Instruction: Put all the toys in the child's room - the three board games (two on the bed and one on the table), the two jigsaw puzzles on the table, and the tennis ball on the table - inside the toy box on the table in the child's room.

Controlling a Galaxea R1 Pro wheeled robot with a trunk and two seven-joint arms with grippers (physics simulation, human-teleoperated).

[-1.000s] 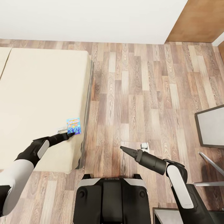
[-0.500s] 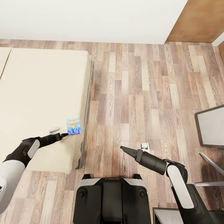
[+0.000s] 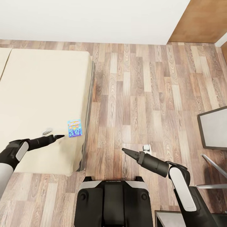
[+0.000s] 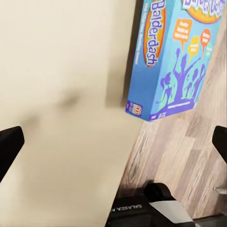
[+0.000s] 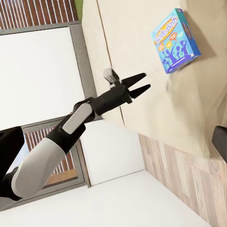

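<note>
Reaching over the wood plank floor [image 3: 142,94] in front of the robot's base [image 3: 113,201], the right hand [image 3: 125,151] hangs clear of everything with nothing between its fingers; they stand wide apart, open. Farther out and to the robot's left, the left hand [image 3: 60,137] hovers over the bed [image 3: 41,88] near its front right corner, its two dark fingers wide apart and holding nothing. The right wrist view shows this plainly, the left hand [image 5: 142,82] with a wide gap between its tips. Just beyond those tips, apart from them, lies the small blue board game [image 3: 75,128], flat on the beige mattress close to the bed's right edge. In the left wrist view the board game [image 4: 172,56] sits ahead of the fingertips [image 4: 9,146], lettered "Balderdash", with its far side at the bed's edge.
</note>
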